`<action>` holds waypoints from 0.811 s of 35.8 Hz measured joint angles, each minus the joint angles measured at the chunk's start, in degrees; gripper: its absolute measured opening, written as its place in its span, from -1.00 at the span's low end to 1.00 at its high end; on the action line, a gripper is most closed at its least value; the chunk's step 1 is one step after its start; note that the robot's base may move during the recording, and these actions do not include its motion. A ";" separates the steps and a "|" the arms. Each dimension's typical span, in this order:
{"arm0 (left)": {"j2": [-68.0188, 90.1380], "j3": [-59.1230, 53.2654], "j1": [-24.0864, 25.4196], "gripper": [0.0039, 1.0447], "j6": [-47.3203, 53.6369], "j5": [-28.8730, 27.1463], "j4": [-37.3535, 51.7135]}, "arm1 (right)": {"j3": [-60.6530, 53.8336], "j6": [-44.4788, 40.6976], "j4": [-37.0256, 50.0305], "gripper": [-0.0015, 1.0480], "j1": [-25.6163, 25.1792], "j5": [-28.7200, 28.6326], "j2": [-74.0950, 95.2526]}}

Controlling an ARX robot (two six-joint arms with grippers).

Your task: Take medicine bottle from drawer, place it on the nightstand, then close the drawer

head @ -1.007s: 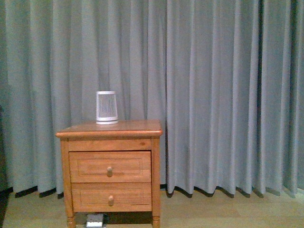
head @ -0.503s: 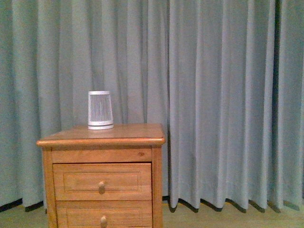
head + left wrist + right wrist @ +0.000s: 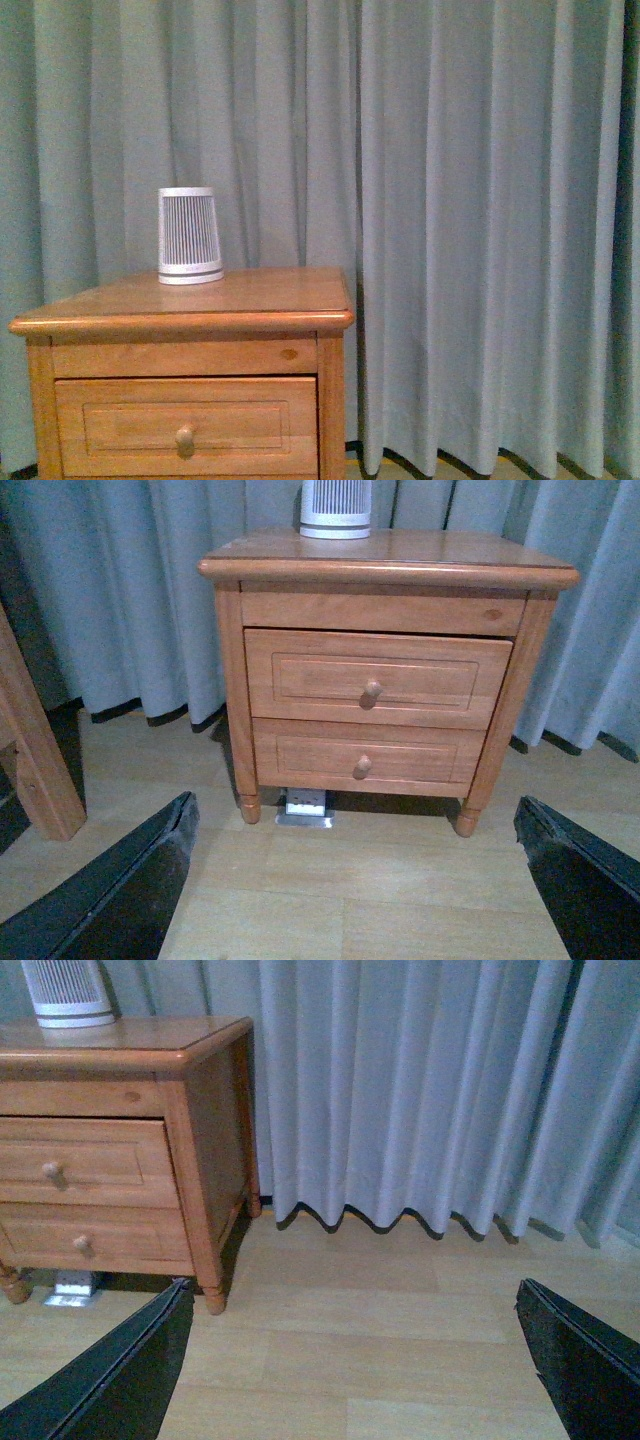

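Only the left wrist view takes in the whole nightstand [image 3: 390, 570]. It stands straight ahead of the left jaws and well apart from them, framed between their two dark fingers [image 3: 120, 900], which are spread wide with nothing in them. That view shows the drawer [image 3: 375, 675] shut, its knob [image 3: 371, 691] facing the jaws, the lower drawer [image 3: 365, 755] beneath it, and a small white object [image 3: 306, 805] on the floor [image 3: 350, 900] under the nightstand.

The right jaws are likewise wide apart and empty. They face the curtain [image 3: 400, 1090] and bare floor, with the nightstand ahead and off to their left, seen corner-on.

The front view cuts the nightstand off just below the drawer. It shows a ribbed device [image 3: 189, 236] upright at the back left of the tabletop [image 3: 260, 295].

The bottle shows in no view.
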 joint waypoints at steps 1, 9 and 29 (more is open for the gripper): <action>0.00 0.00 0.00 0.88 0.00 0.02 0.00 | -0.02 0.00 0.00 0.87 0.00 0.00 0.02; 0.00 0.00 0.00 0.88 0.00 0.02 -0.02 | -0.02 0.00 0.00 0.87 0.00 0.00 0.02; 25.40 6.64 3.26 0.88 -20.04 15.15 -4.24 | -0.02 0.00 0.00 0.87 0.00 0.02 0.02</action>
